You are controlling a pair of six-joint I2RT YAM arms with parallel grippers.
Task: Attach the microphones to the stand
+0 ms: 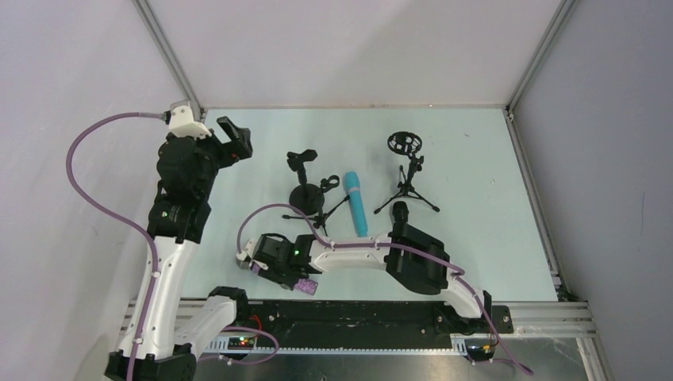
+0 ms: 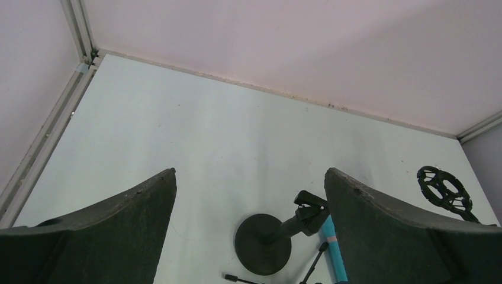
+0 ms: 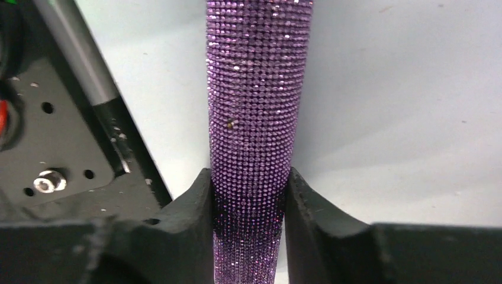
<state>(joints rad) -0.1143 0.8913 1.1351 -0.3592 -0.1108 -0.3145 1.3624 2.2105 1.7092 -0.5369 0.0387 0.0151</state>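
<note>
Closest to the right wrist lens, the right gripper (image 3: 250, 195) has its two black fingers (image 3: 189, 207) pressed against either side of the purple glittery stick microphone (image 3: 257, 89). They clamp it low on the tapered handle, probably so that the upper shaft is free to slide into a clip. From above, this grip sits at 7 o'clock on the pale green table (image 1: 476, 159), close to the near edge rail.

At the table's centre lies the light-blue stick microphone (image 1: 355, 202), flat and untouched. At its 9 o'clock stands the black round-base clip stand (image 1: 305, 190), with a low black tripod stand (image 1: 321, 214) just beside it. At 1 o'clock is the black tripod stand with a ring shock mount (image 1: 409, 178). A black stick microphone (image 1: 399, 212) lies at 4 o'clock, partly under the right arm.

At 10 o'clock the left gripper (image 2: 250, 174) hovers with its fingers spread wide and nothing between them, seemingly waiting to steady a stand.

No brand, label or writing can be read.
</note>
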